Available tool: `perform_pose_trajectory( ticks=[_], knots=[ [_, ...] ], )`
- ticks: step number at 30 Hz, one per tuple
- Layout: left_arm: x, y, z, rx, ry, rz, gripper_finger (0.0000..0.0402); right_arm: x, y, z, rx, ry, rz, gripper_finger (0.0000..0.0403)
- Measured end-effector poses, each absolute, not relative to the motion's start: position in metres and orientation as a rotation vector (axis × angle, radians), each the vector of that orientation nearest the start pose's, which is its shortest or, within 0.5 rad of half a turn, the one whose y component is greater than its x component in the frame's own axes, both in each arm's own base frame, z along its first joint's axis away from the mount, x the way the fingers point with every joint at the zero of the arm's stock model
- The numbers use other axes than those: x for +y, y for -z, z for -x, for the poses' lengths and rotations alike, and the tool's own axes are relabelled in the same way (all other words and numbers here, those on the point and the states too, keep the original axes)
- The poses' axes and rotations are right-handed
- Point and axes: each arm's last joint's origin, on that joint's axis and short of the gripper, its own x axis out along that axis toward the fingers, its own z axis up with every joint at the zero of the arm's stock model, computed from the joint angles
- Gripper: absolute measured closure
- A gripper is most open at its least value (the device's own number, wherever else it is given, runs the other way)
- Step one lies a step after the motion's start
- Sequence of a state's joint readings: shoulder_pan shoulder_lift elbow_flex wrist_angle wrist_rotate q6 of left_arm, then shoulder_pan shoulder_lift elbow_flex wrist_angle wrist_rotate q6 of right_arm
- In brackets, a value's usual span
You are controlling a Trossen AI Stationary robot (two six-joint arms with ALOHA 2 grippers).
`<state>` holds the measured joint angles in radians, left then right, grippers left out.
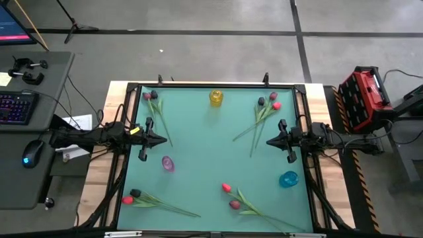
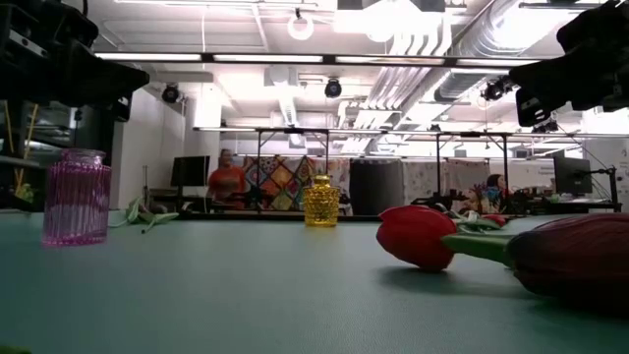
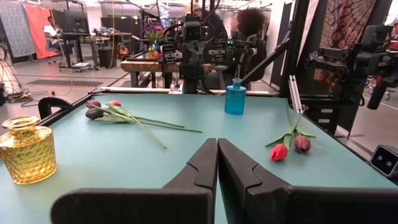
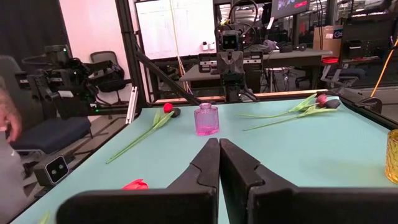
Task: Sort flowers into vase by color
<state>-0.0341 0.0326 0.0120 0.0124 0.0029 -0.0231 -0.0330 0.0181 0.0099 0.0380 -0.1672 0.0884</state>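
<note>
Tulips lie on the teal table in loose groups: one near the far left corner [image 1: 152, 100], one near the far right corner [image 1: 268, 104], two heads at the near left [image 1: 132, 196], and a red and a crimson head near the near edge's middle [image 1: 230, 196]. The low view shows the red head [image 2: 417, 236] and the crimson one [image 2: 575, 258] up close. My left gripper [image 1: 162, 139] hovers shut at the table's left side and my right gripper [image 1: 269, 141] hovers shut at its right side; both touch nothing. Their shut fingers also show in the left wrist view [image 3: 217, 147] and the right wrist view [image 4: 219, 147].
Three small glass vases stand upright: yellow [image 1: 216, 98] at the far edge's middle, pink [image 1: 168, 163] near the left gripper, blue [image 1: 289, 178] near the right gripper. A black frame rims the table [image 1: 211, 84]. A person's hand [image 4: 7, 118] shows beyond the table's edge.
</note>
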Motion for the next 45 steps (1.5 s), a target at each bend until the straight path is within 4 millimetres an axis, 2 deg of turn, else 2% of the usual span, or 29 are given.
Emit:
perform_pose_trajectory(
  ticks=[37,39,41,43,45],
  knots=[
    [-0.003,-0.166,-0.099,0.008,0.037,0.023,0.0401,0.002,-0.170,-0.098,-0.034,-0.133,-0.084,0.0402],
    [-0.003,-0.166,-0.099,0.009,0.037,0.023,0.0401,0.001,-0.175,-0.098,-0.080,-0.131,-0.080,0.0402],
    [-0.003,-0.166,-0.099,0.009,0.037,0.023,0.0401,0.001,-0.187,-0.096,-0.205,-0.139,-0.100,0.0402],
    [-0.003,-0.166,-0.099,0.009,0.037,0.023,0.0401,0.001,-0.207,-0.089,-0.423,-0.163,-0.176,0.0402],
    [-0.003,-0.166,-0.099,0.008,0.037,0.023,0.0401,-0.001,-0.227,-0.077,-0.675,-0.115,-0.233,0.0402]
  ],
)
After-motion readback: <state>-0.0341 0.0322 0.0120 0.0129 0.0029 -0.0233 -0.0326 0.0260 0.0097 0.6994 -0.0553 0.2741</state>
